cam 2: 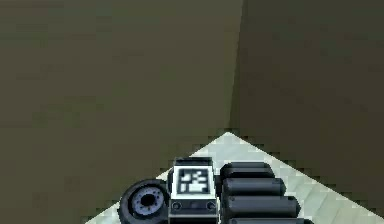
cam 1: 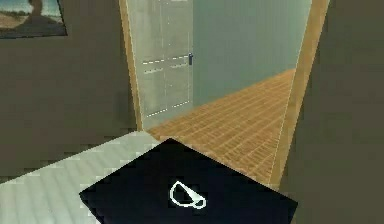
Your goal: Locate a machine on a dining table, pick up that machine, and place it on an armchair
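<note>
A: While searching for the machine, cannot yet tell its whereabouts; presumably somewhere past the white door at eleven o'clock.

B: Agreed. Ahead otherwise: wooden floor running off toward one o'clock, framed picture high at ten o'clock, my own black base top with a white outline mark at six o'clock.

A: And the gripper?

B: Low at six o'clock in the arm side view, just at nine o'clock of the white marker square, with the arm at three o'clock of it. Far end hard to make out, so cannot tell whether holding anything.

A: Handling, once found?

B: Judging by the task wording alone: probably a rigid tabletop appliance, hard-shelled, fairly heavy, likely smooth and apt to slip. Best taken around the narrowest firm part of the body, low and near the middle; better to avoid lids, jugs, loose trays.

A: And for the armchair?

B: Keep level while carrying, then set down gently, well back on the soft seat, to guard against tipping.
</note>
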Motion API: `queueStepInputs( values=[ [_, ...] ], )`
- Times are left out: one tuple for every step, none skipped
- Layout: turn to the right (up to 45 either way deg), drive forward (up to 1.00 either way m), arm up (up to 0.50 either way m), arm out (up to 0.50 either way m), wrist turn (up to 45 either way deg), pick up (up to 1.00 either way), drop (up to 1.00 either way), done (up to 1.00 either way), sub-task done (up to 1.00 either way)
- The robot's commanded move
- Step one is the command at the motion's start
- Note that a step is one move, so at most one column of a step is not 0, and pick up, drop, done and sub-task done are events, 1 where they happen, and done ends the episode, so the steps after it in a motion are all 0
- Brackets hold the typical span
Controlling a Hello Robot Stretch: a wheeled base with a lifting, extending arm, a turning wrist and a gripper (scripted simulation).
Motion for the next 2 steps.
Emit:
queueStepInputs(
  values=[
    [0.0, 0.90, 0.00, 0.00, 0.0, 0.00, 0.00, 0.00, 0.00],
    [6.0, 0.00, 0.00, 0.00, 0.0, 0.00, 0.00, 0.00, 0.00]
  ],
)
